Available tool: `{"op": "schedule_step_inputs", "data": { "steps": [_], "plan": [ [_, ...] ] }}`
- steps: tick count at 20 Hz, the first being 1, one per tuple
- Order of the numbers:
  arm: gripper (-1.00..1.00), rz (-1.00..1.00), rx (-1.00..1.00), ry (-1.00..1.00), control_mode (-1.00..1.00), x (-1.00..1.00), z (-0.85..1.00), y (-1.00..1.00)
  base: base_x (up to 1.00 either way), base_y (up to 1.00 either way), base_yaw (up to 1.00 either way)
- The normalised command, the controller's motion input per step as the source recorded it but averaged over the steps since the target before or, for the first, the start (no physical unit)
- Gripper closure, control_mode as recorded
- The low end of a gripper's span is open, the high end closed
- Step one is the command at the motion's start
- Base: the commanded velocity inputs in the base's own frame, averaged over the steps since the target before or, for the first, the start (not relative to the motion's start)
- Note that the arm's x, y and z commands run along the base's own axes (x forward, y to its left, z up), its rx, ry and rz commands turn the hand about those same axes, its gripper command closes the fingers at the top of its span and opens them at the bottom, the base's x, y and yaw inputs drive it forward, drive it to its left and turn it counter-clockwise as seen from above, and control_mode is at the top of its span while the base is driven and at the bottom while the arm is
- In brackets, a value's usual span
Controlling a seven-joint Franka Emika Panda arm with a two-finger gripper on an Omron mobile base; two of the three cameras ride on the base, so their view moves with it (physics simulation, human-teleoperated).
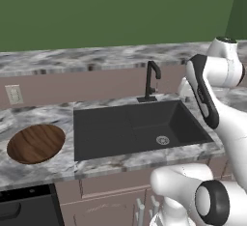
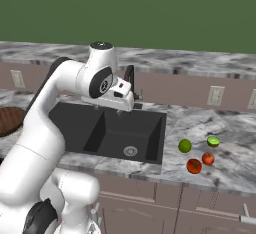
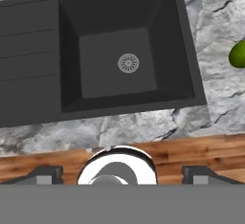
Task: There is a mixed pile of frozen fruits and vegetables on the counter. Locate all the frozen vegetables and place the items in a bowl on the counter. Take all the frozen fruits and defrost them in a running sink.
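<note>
The four frozen pieces are sitting in a loose cluster on the counter at the lower right of the right base view, just to the right of the sink. The plain green ball is lying nearest the basin; the flattish green piece with a paler top is resting to its right, slightly higher in the frame. Below them the small glossy red ball and the red-orange tomato-like lump are sitting just beside each other, the lump lower and to the left. None of the pieces is carrying a label or writing that can be read.

The sink is showing as a large dark grey rectangular basin with a round silver drain and a thin black faucet curving up behind it. The bowl, wide, shallow and of dark brown grained wood, is sitting on the counter at the left of the left base view, near the sink's left edge.

In the hand view the fingers are standing wide apart at the bottom corners, holding nothing, looking down over the basin; the green ball is peeking in at the right edge.
</note>
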Motion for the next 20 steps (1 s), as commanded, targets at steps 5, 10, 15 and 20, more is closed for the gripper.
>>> {"op": "schedule_step_inputs", "data": {
  "steps": [5, 10, 15, 20],
  "plan": [
    [-1.0, -0.12, 0.01, 0.09, -1.0, -0.27, -0.18, -0.87, 0.0, 0.0, 0.0],
    [-1.0, -0.14, 0.0, 0.1, -1.0, -0.3, -0.18, -0.85, 0.0, 0.0, 0.0],
    [-1.0, -0.14, 0.0, 0.1, -1.0, -0.32, -0.25, -0.83, 0.0, 0.0, 0.0],
    [-1.0, -0.12, 0.0, 0.09, -1.0, -0.23, -0.43, -0.84, 0.0, 0.0, 0.0]
  ]
}}
